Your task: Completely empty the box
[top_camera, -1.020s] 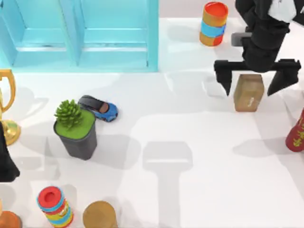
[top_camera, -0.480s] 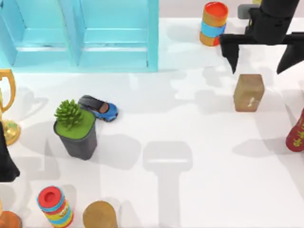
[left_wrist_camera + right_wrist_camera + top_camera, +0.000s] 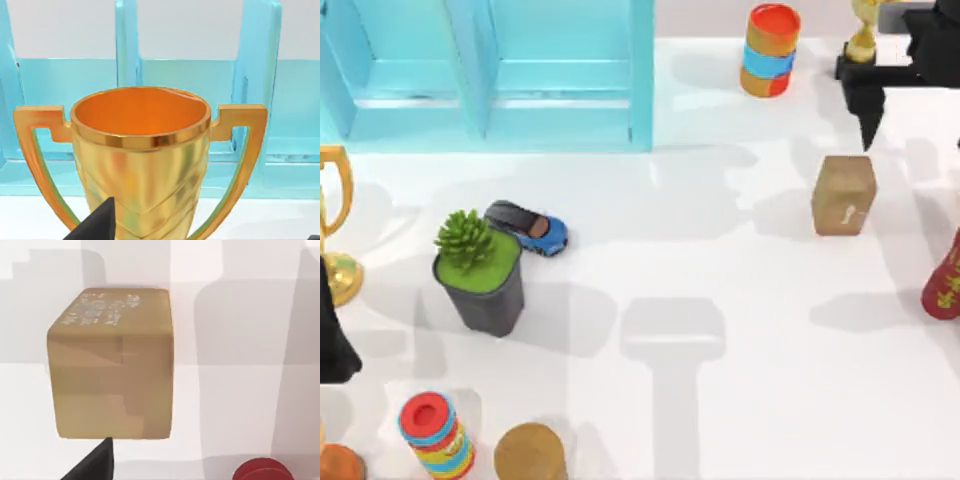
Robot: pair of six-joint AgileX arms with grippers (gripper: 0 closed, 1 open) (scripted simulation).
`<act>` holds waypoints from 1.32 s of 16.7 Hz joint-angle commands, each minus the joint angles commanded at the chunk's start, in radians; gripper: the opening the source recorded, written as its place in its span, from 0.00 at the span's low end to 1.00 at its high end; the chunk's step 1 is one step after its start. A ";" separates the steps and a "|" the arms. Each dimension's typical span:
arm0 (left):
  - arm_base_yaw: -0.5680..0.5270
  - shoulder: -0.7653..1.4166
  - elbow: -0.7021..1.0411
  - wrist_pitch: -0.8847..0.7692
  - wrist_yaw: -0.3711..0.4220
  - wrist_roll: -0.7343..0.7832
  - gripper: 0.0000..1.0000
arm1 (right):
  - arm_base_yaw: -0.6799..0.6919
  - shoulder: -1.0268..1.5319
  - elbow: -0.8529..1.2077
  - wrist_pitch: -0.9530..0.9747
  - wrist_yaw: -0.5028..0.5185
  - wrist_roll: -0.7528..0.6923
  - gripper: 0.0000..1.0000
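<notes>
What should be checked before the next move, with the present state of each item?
1. Blue box empty: both visible compartments look bare, ok.
2. Brown block upright on the white table, free of any gripper: ok.
3. Right gripper above the block, holding nothing: ok.
4. Left gripper at the table's left edge beside the gold trophy: fingers cannot tell.
5. Toy car against the potted plant: ok.

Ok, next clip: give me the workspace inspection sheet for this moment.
Surface: white table, shadows across it.
Job's things: blue box, its compartments look bare; brown block standing on the table's right.
Clutter: potted plant, toy car, gold trophy, striped cans, red can.
Grippers: right pincer open, above the block at the far right; left arm parked at the left edge.
Cables: nothing seen.
Surroundings: nothing seen.
</notes>
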 joint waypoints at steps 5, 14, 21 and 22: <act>0.000 0.000 0.000 0.000 0.000 0.000 1.00 | -0.322 -0.174 -0.211 0.035 -0.005 -0.316 1.00; 0.000 0.000 0.000 0.000 0.000 0.000 1.00 | -0.558 -0.336 -0.405 0.070 -0.009 -0.550 1.00; 0.000 0.000 0.000 0.000 0.000 0.000 1.00 | -0.547 -0.352 -0.529 0.182 -0.009 -0.539 1.00; 0.000 0.000 0.000 0.000 0.000 0.000 1.00 | -0.548 -0.352 -0.553 0.206 -0.009 -0.540 1.00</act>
